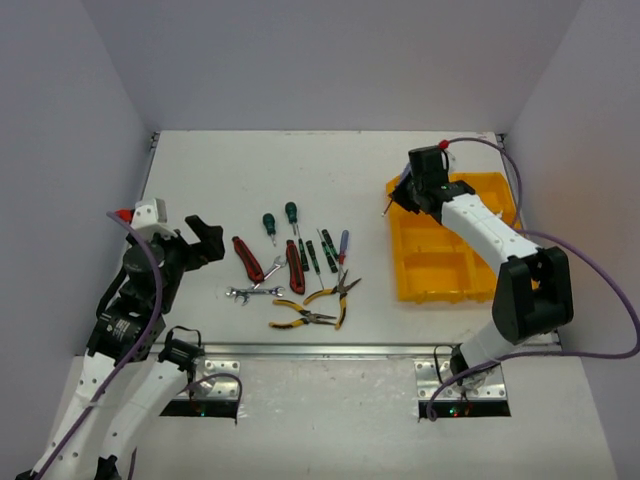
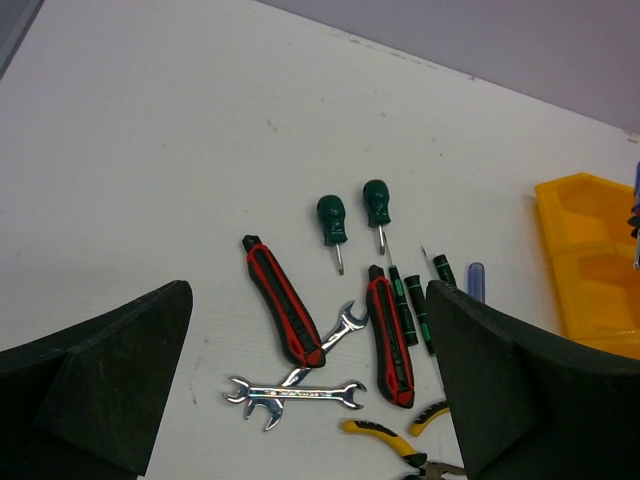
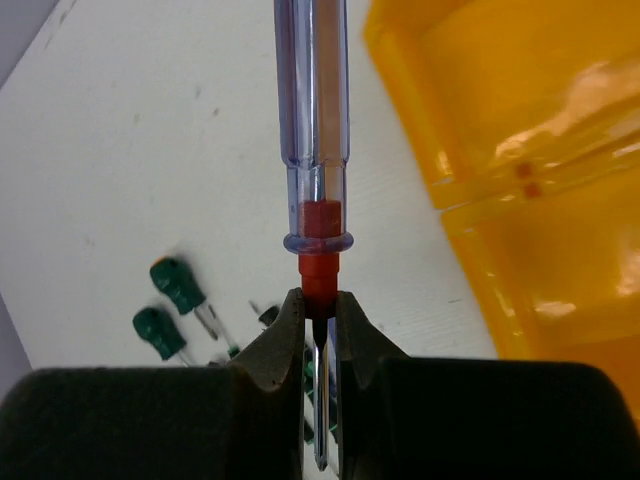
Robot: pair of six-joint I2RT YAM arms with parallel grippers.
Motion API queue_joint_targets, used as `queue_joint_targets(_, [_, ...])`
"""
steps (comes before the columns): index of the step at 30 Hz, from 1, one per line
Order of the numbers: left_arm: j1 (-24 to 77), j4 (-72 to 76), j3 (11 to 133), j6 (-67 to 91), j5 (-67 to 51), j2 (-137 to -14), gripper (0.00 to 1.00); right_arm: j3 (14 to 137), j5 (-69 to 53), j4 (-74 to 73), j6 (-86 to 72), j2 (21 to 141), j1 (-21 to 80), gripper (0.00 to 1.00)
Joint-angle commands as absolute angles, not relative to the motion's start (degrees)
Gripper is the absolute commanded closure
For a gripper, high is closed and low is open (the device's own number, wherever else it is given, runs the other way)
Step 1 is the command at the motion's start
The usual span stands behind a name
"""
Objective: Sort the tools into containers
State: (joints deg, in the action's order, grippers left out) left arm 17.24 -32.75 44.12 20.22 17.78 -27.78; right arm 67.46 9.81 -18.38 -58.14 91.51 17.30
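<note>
Left gripper [image 1: 206, 238]: jaws spread wide, nothing in them. It sits at the left of the top view, aimed toward the tool pile.

The pile is on the table [image 1: 200, 170], lower centre of the top view, well apart from the tray:
- two stubby green screwdrivers [image 1: 268, 222]
- two red-handled tools [image 1: 247, 258]
- crossed silver wrenches [image 1: 255, 293]
- two yellow-handled pliers [image 1: 300, 318]
- a few thin green-black drivers [image 1: 312, 255]
- one blue-handled driver [image 1: 343, 243]

Right gripper [image 3: 317, 318]: clamped on a clear-handled screwdriver [image 3: 312, 90], pinched at the shaft just under its red collar. The handle runs toward the top of the wrist view. In the top view the gripper is at the upper left corner of the yellow tray [image 1: 445, 272].

Step, my read: delivering that screwdriver, placing leg. The wrist view puts the handle over bare table just left of the tray's rim, not clearly above a compartment. The next move needs a shift right over a compartment, then lower and let go. The long handle could catch the rim or a divider.

Tray: the compartments I can see look empty. The right arm hides part of the upper row, so I can't tell there.
</note>
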Motion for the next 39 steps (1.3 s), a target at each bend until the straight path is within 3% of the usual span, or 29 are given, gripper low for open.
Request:
queue_joint_targets(1, [17.8,-30.3,43.9,20.1,17.7,-27.0,0.00,66.4,20.4,-18.2,-72.4,87.3,16.2,1.00])
queue_joint_targets(6, [17.9,-30.2,43.9,20.1,17.8,-26.9,0.00,72.5,22.5,-28.0,-79.7,91.8,13.4,1.00])
queue_joint_targets(18, [18.2,-30.3,43.9,20.2,18.2,-26.7,0.00,77.7,13.8,-32.0,-87.0,101.3,7.6,1.00])
queue_joint_targets(19, [18.2,-30.3,43.9,20.2,18.2,-26.7,0.00,77.7,13.7,-32.0,-87.1,101.4,7.5,0.94])
queue_joint_targets(21, [18.2,-30.3,43.9,20.2,18.2,-26.9,0.00,78.1,13.3,-32.1,-86.4,101.7,7.3,0.61])
queue_joint_targets(22, [18.2,-30.3,43.9,20.2,18.2,-26.9,0.00,78.4,13.2,-32.1,-86.0,101.9,7.3,0.51])
queue_joint_targets(23, [18.2,-30.3,43.9,20.2,18.1,-27.0,0.00,79.2,12.9,-32.0,-84.7,102.0,7.3,0.24])
queue_joint_targets(25, [18.2,-30.4,43.9,20.2,18.0,-27.0,0.00,80.0,12.3,-31.6,-82.7,101.5,7.3,0.10])
queue_joint_targets(30, [18.2,-30.1,43.9,20.1,17.4,-27.4,0.00,79.8,12.9,-24.5,-71.5,96.4,9.3,0.08])
queue_joint_targets(35, [18.2,-30.1,43.9,20.0,17.1,-28.0,0.00,84.9,24.1,-27.0,-52.1,95.5,22.6,0.10])
queue_joint_targets(39, [18.2,-30.1,43.9,20.0,17.2,-28.1,0.00,85.8,26.8,-34.1,-54.0,99.1,28.9,0.01])
